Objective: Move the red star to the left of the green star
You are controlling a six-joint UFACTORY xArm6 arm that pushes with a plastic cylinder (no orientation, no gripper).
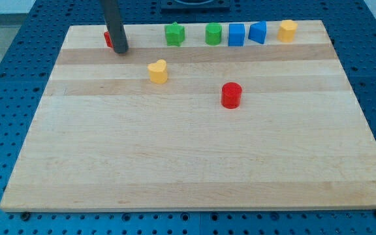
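The red star (108, 39) lies near the board's top edge at the view's upper left, mostly hidden behind my rod, so only a red sliver shows. My tip (121, 49) rests right against its right side. The green star (174, 34) sits on the top edge to the right of my tip, a clear gap away.
Along the top edge, right of the green star, stand a green cylinder (213, 33), a blue cube (236, 34), a blue wedge-like block (258, 32) and a yellow block (288, 30). A yellow heart (157, 70) and a red cylinder (231, 94) lie mid-board on the wooden board (175, 163).
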